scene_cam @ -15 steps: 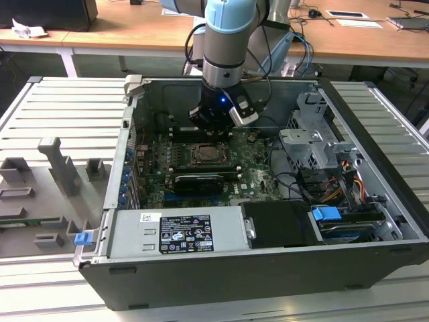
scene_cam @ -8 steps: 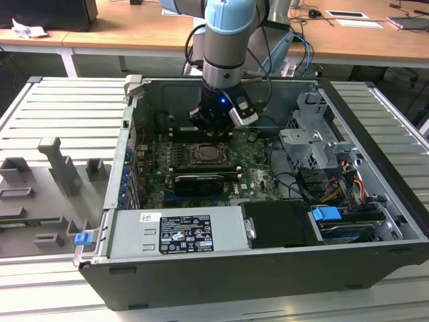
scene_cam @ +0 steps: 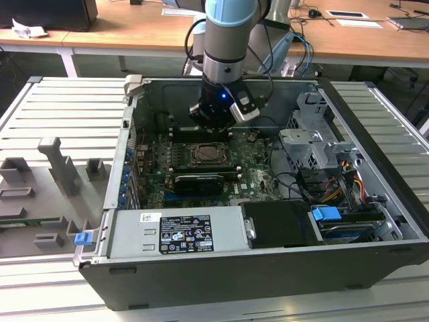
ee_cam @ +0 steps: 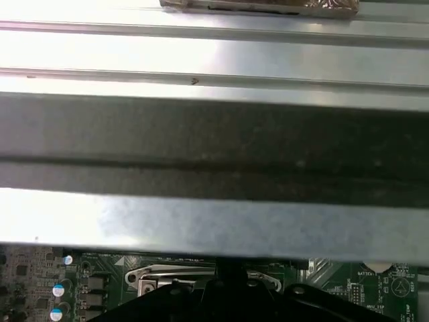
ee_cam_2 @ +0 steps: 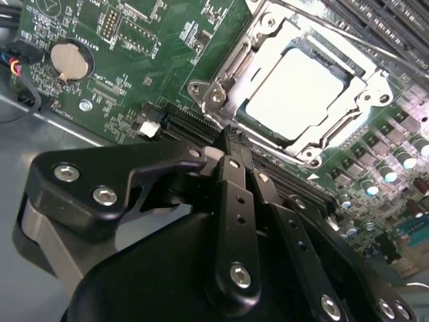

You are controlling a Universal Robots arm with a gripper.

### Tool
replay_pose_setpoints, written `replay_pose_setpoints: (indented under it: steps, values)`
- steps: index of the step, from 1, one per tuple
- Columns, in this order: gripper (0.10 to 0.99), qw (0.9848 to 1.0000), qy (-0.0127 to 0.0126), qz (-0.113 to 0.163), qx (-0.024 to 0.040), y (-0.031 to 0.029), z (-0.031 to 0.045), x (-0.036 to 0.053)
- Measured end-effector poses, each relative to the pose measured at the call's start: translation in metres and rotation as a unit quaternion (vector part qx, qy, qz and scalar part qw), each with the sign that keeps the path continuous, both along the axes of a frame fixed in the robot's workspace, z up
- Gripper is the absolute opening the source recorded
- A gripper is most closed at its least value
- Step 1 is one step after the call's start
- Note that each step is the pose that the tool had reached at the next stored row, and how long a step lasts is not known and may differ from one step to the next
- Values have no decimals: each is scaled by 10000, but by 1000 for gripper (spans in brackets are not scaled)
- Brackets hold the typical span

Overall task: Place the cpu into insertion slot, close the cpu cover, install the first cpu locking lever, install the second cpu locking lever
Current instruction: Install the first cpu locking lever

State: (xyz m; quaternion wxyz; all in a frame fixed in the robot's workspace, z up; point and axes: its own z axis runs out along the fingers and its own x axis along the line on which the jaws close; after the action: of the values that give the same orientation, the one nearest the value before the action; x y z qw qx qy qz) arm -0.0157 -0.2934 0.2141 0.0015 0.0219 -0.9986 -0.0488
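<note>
The cpu lies flat in the insertion slot on the green motherboard, its pale metal top showing through the window of the cpu cover. The silvery cover frame lies down around the chip. In the second wrist view my gripper hangs just off one corner of the socket, its black fingers pressed together with nothing between them. In the exterior view the gripper is inside the open computer case, right behind the socket. How the locking levers stand is not clear.
A coin battery and black connectors sit on the board beside the socket. The case wall rises close by the wrist. A drive cage and cables fill the case's right, a power supply the front. Grey fixtures stand outside on the left.
</note>
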Motion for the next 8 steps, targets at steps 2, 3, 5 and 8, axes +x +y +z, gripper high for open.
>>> replay_pose_setpoints:
  steps: [2,3,5,8]
  values:
    - [106,10000,0,0,0,-13,0,0]
    - [106,10000,0,0,0,-18,0,0]
    - [106,10000,0,0,0,-26,0,0]
    - [106,10000,0,0,0,-35,0,0]
